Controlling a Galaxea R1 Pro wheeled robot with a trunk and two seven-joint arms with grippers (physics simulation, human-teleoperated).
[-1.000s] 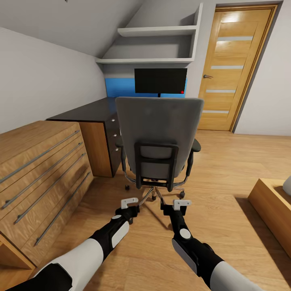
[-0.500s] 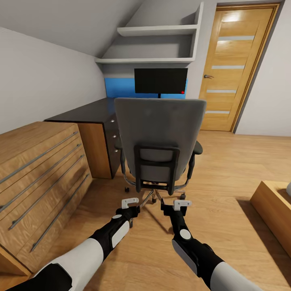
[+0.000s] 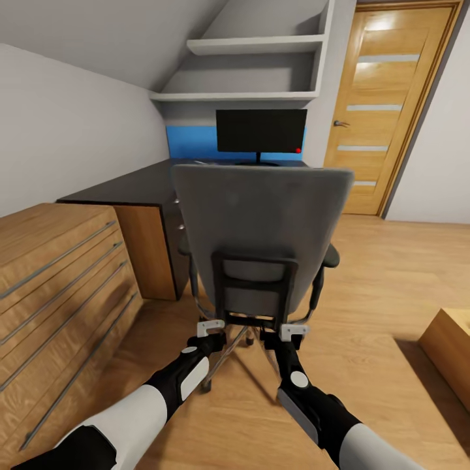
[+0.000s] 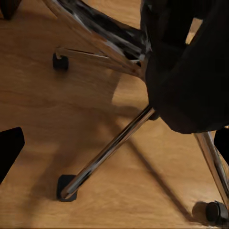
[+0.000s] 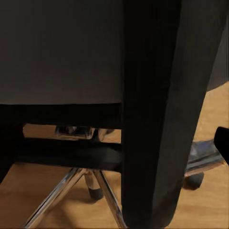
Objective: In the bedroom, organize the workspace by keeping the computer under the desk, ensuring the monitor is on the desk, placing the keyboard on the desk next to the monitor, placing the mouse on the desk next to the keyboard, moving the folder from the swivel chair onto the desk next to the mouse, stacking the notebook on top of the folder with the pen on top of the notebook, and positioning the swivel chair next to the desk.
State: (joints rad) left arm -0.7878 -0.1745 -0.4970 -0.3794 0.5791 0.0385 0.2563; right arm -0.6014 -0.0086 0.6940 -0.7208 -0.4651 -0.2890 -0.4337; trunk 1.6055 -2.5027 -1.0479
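Observation:
The grey swivel chair (image 3: 261, 215) stands right in front of me, its tall back toward me. Beyond it the black monitor (image 3: 261, 130) stands on the glossy black desk (image 3: 124, 186). My left gripper (image 3: 210, 329) and right gripper (image 3: 294, 331) are both open, close behind the black frame low on the chair's back. The left wrist view looks down on the chrome base (image 4: 109, 148) and its casters. In the right wrist view the chair's black back frame (image 5: 152, 119) is very near. The chair's back hides its seat. Computer, keyboard, mouse, folder, notebook and pen are out of view.
A wooden drawer chest (image 3: 52, 274) runs along the left wall, close to my left arm. A dark cabinet with knobs (image 3: 177, 228) sits under the desk's end. A wooden door (image 3: 385, 111) is at the back right, and a low wooden block (image 3: 450, 346) on the right.
The whole view has moved forward toward the chair, which now looms larger with its base between my grippers. Both arms keep the same pose and both grippers stay open.

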